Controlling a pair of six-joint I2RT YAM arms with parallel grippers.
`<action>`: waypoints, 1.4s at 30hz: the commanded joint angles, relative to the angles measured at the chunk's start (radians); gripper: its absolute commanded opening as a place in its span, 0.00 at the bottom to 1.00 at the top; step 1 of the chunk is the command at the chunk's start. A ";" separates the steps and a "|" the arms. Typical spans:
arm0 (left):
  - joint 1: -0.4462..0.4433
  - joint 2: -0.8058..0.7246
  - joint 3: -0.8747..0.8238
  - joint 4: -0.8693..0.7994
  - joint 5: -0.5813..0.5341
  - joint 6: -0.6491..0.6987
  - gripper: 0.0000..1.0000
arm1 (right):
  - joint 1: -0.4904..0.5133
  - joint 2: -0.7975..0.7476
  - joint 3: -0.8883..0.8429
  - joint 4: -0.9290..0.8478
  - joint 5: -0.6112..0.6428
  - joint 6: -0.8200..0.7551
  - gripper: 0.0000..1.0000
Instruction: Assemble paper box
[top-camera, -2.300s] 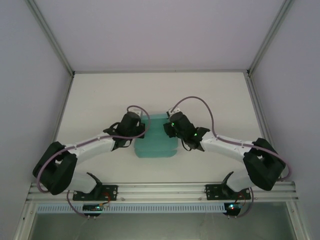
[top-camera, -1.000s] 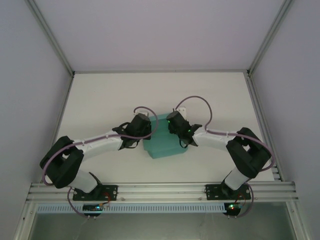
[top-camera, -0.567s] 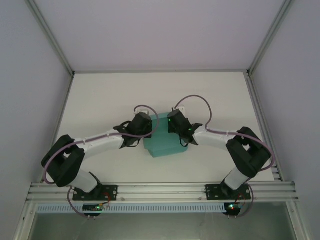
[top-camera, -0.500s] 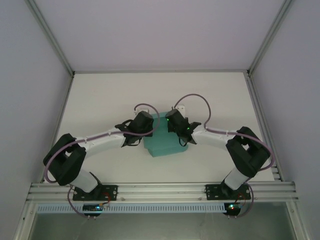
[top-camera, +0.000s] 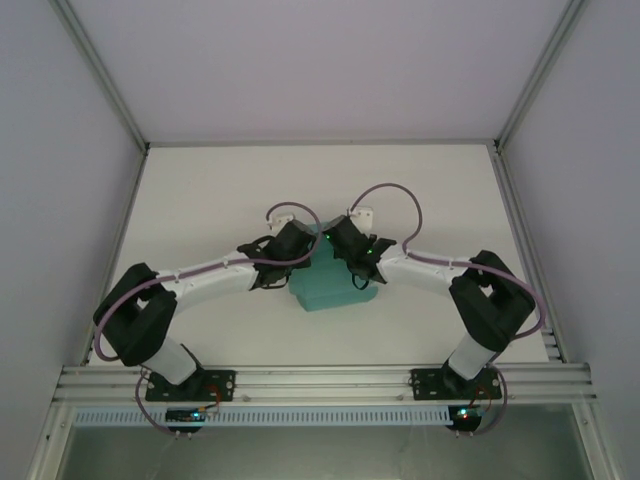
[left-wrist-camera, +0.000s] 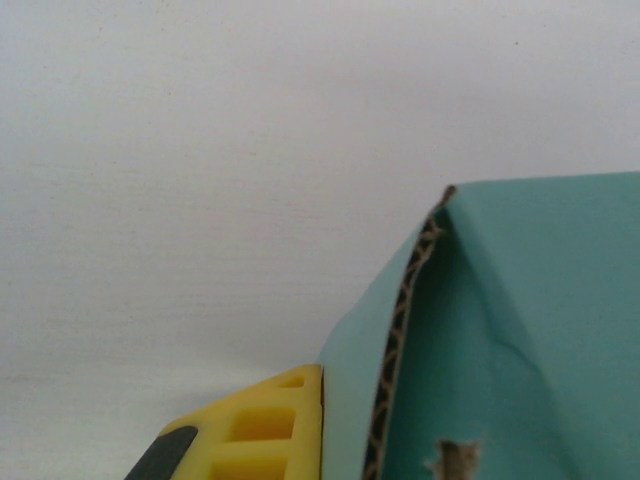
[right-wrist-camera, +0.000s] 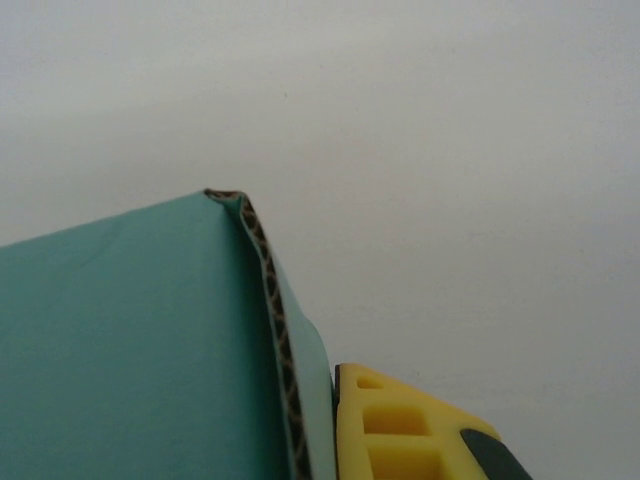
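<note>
Two grippers, left gripper (top-camera: 303, 244) and right gripper (top-camera: 340, 240), meet at one teal paper box (top-camera: 335, 290) lying mid-table (top-camera: 220, 190). Both are closed, each pinching a box wall. The wrist views bring close one yellow finger (left-wrist-camera: 262, 425) apiece, pressed against card beside its corrugated edge (right-wrist-camera: 272, 320); the top view gives the layout.

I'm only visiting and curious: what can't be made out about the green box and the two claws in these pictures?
- Top view: the far edge of the paper box lies under both wrists. The fingertips of the left gripper and right gripper are too small and dark to see.
- Left wrist view: one yellow finger shows beside the card; its partner is hidden or cut off.
- Right wrist view: likewise, one finger; the frame crops the box.
</note>
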 joint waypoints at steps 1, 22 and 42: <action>0.041 -0.027 -0.058 -0.069 -0.151 0.024 0.00 | -0.087 0.000 -0.083 -0.009 0.222 0.010 0.00; 0.102 -0.081 0.110 -0.093 0.529 0.740 0.00 | -0.050 -0.828 -0.369 0.054 -0.506 -0.268 0.99; -0.085 0.318 0.545 -0.947 0.146 1.199 0.00 | -0.332 -1.010 -0.393 -0.419 -0.544 -0.178 0.99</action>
